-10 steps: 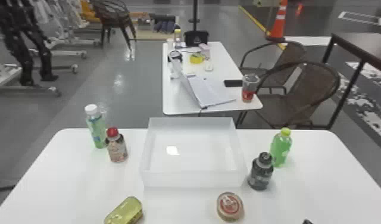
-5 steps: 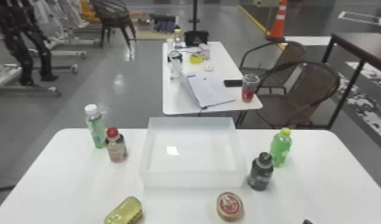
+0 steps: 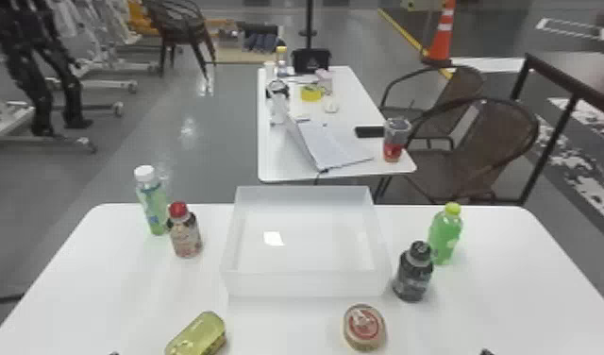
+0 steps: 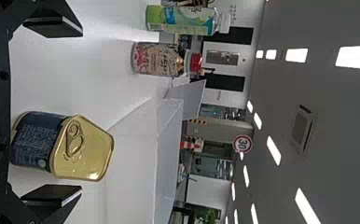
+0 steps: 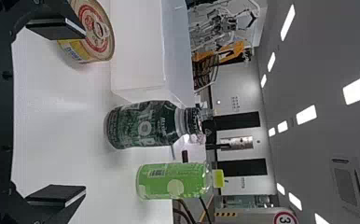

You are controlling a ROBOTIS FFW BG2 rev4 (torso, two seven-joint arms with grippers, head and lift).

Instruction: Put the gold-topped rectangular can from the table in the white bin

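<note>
Pre-grasp, I'd say: gold-topped can (image 4: 82, 151) upright on the bench (image 3: 277, 325), front-left of the white bin (image 3: 306, 284). Left claw (image 4: 81, 111) released; right claw (image 5: 85, 112) also spread, empty. Next: centre left claw on can, advance, clench. Left wrist view picks out pull ring (image 4: 75, 139) and dark label (image 4: 36, 140); head view gives can-to-bin layout instead.

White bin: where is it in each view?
Head: white bin in the middle, left of the dark bottle.
Left wrist: bin wall just beyond the gold-topped can.
Right wrist: bin wall beyond the round can, beside the dark bottle.
Shared landmark: the white tabletop.
</note>
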